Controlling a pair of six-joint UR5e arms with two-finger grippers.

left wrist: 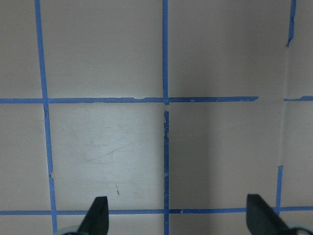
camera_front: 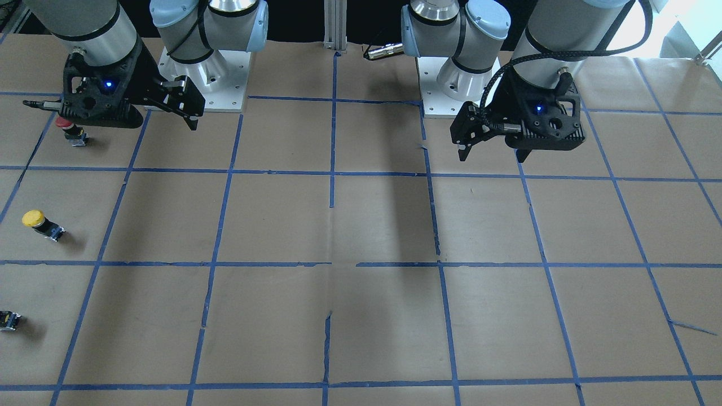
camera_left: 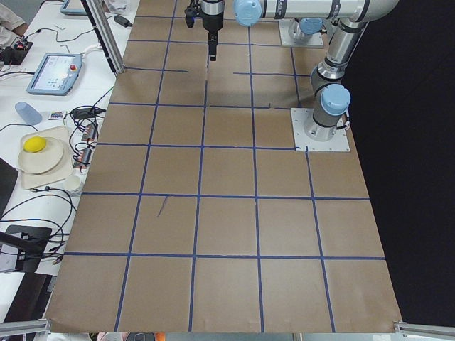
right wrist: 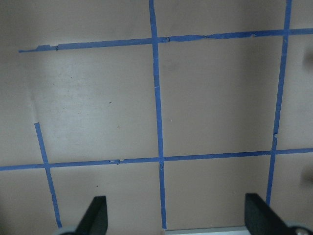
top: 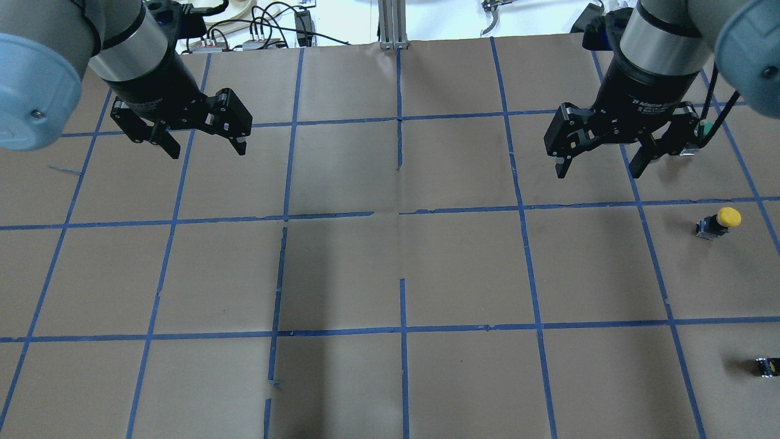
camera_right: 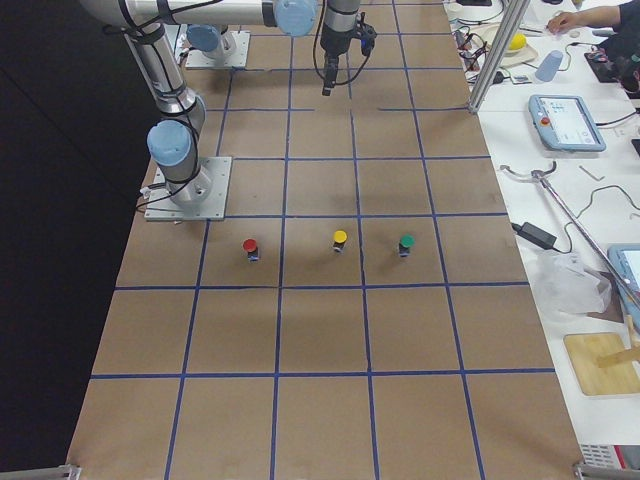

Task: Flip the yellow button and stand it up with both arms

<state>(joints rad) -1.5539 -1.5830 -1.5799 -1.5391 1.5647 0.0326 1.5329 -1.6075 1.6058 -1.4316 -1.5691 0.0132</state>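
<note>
Yellow button (top: 720, 222) untouched, R side | L pincer (top: 207, 151) released | R pincer (top: 598, 172) released

This is a robotics lab. Two industrial arms, the left arm (camera_left: 333, 101) and the right arm (camera_right: 170, 146), are bolted through metal base plates (camera_left: 340, 142) onto a table (camera_left: 227, 234) papered brown and ruled into squares with blue tape (top: 403, 330). Just beside the table, white benches (camera_right: 610, 180) carry teach pendants (camera_left: 55, 73) and cables (top: 266, 27). An aluminium post (camera_right: 498, 50) rises at the table's edge.
</note>
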